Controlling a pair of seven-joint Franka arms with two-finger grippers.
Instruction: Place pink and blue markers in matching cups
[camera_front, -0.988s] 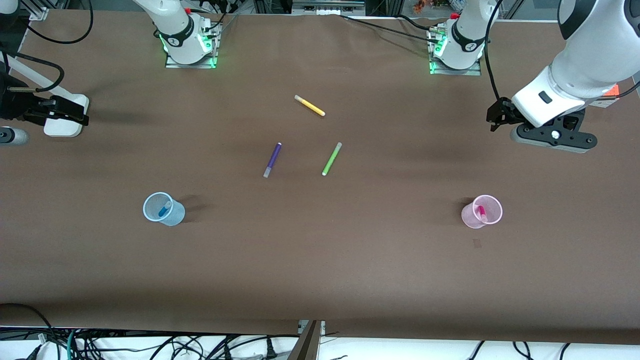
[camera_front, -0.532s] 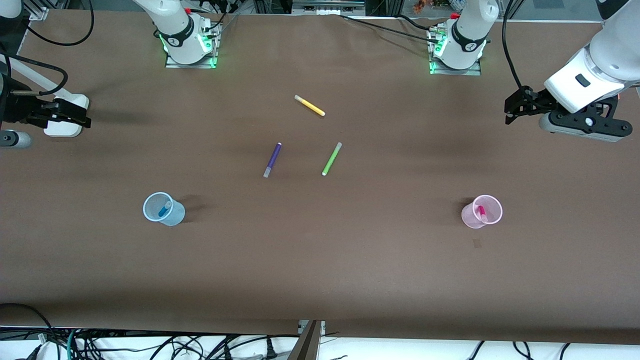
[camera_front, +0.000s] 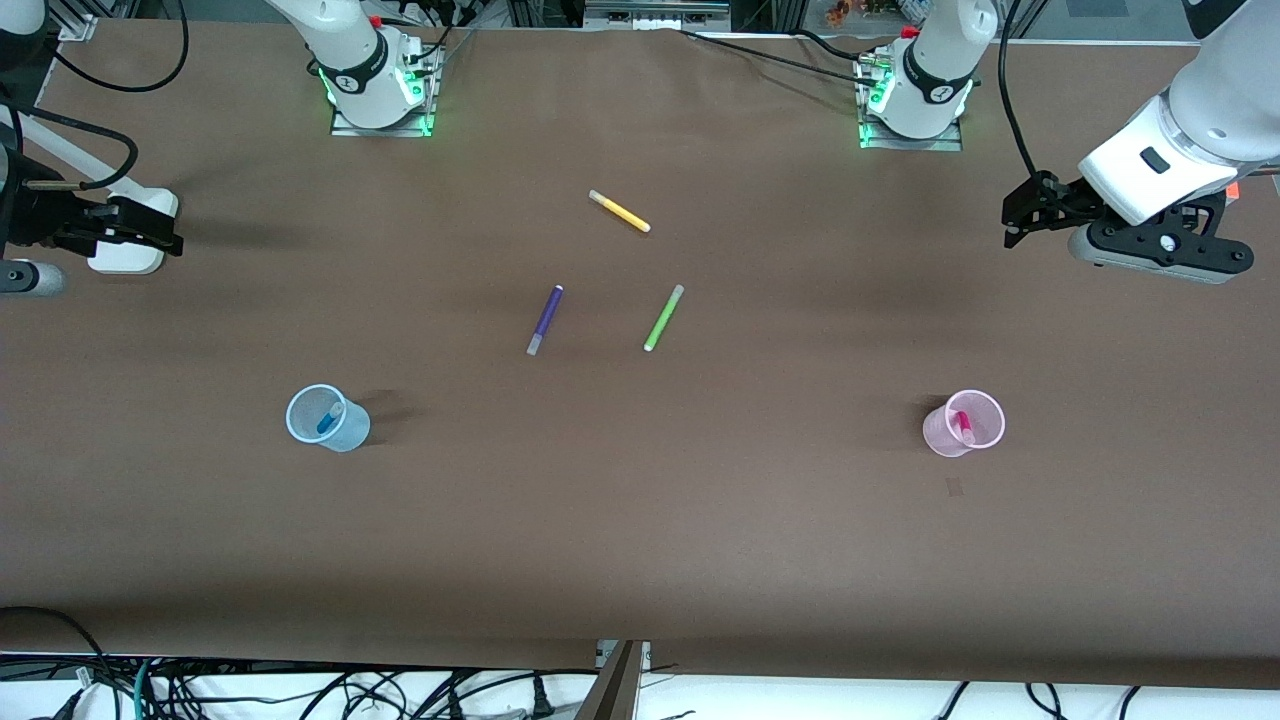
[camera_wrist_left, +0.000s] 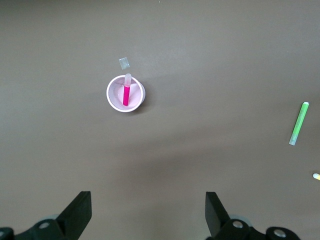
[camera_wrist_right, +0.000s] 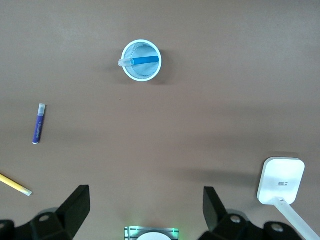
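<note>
**Both markers sit in their cups**

While both arms wait raised at the table's ends, we find the task's things settled. Our blue marker (camera_front: 327, 419) leans inside the blue cup (camera_front: 340, 432), pale cap up against the rim, toward the right arm's end of the table. Our pink marker (camera_front: 962, 426) stands tilted in the pink cup (camera_front: 942, 432), toward the left arm's end. Both cups are upright and well apart from each other.

We hold the left gripper (camera_front: 1014, 218) in the air over bare table at the left arm's end; its wrist view shows its fingers (camera_wrist_left: 79, 214) spread wide with nothing between them. We hold the right gripper (camera_front: 150, 234) over a white block (camera_front: 128, 258) at the right arm's edge, fingers (camera_wrist_right: 77, 205) likewise parted and empty.

Between the cups, farther from the front camera, lie three loose pens: purple (camera_front: 545, 319), green (camera_front: 663, 317) beside it, and yellow (camera_front: 619, 211) farthest.
</note>
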